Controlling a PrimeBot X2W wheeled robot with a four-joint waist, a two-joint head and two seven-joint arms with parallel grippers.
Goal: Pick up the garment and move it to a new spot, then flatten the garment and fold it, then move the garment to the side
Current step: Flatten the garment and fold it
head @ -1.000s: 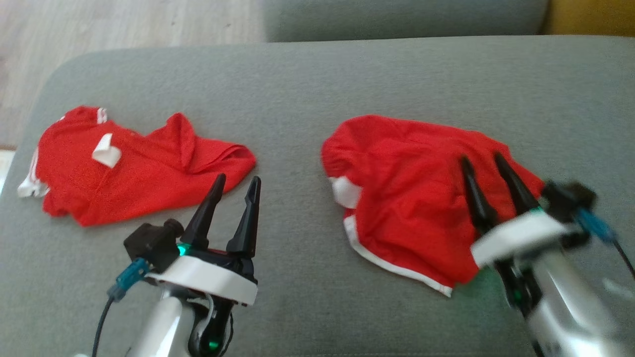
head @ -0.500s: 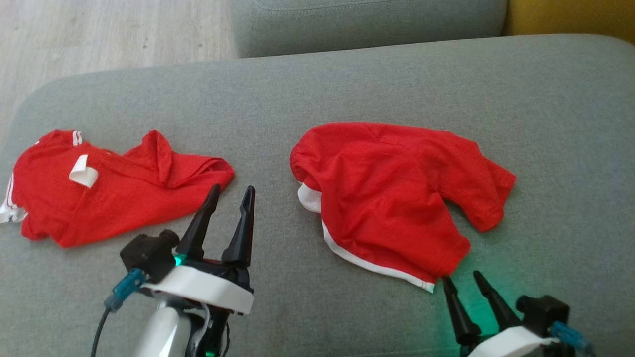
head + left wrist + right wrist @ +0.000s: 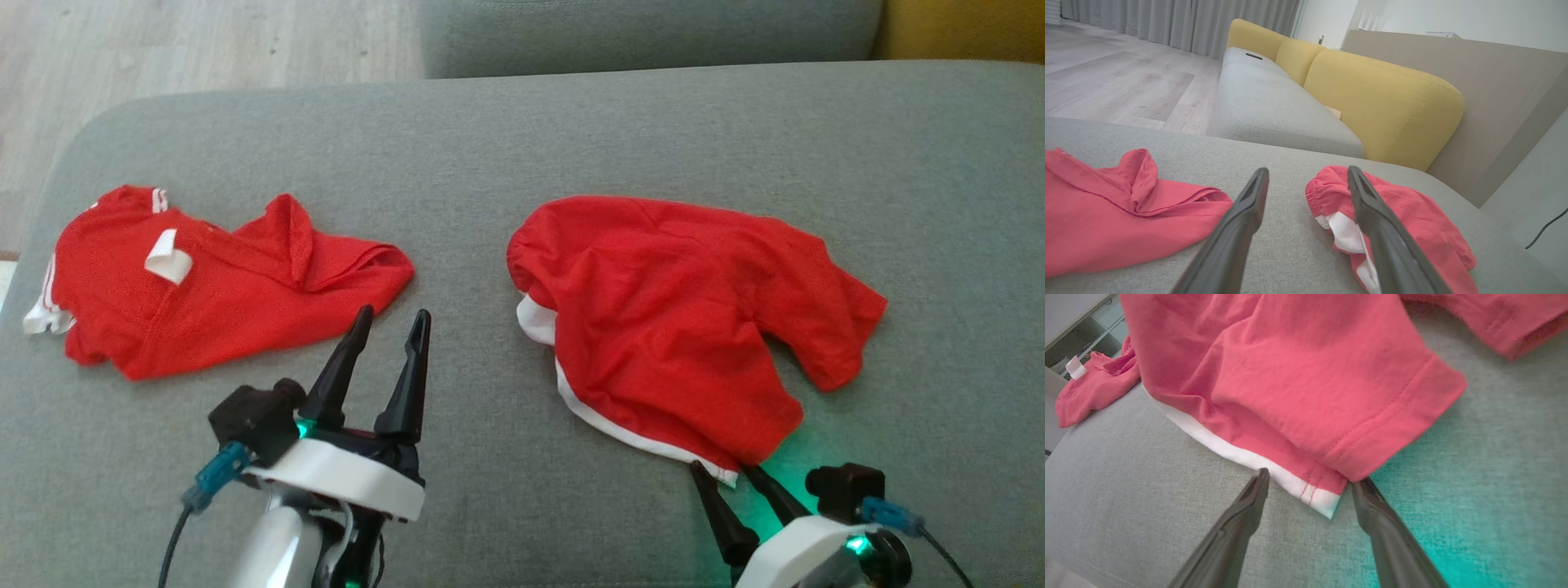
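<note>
The right gripper [image 3: 722,467] stands with its two dark fingers spread wide and empty, the tips poised at the near corner of the red garment [image 3: 678,310]. In the right wrist view the gripper [image 3: 1314,476] straddles the white-edged hem corner, one fingertip on either side, the right one at the very edge of the red fold. Whether either tip touches the cloth cannot be told. The garment [image 3: 1298,375] spreads away ahead of those fingers, rumpled, on the grey cushion [image 3: 522,139], with a white band running along its hem off to the gripper's left. A green glow [image 3: 804,457] falls on the cushion just to the right of the fingers.

The left gripper [image 3: 393,312] is likewise wide open and holds nothing, its fingers over bare cushion. Ahead and to its left lies a second red garment [image 3: 220,294], which has a white tag [image 3: 167,260] and white stripes toward its far end; its nearest fold sits just off the left fingertip. In the left wrist view the gripper [image 3: 1307,168] frames the gap between the two pieces — the second red garment [image 3: 1106,216] to the left of its fingers, the red garment [image 3: 1412,212] partly behind the right finger. Beyond the fingertips rise a yellow backrest [image 3: 1384,106] and, further left, a wood floor [image 3: 1118,81].
</note>
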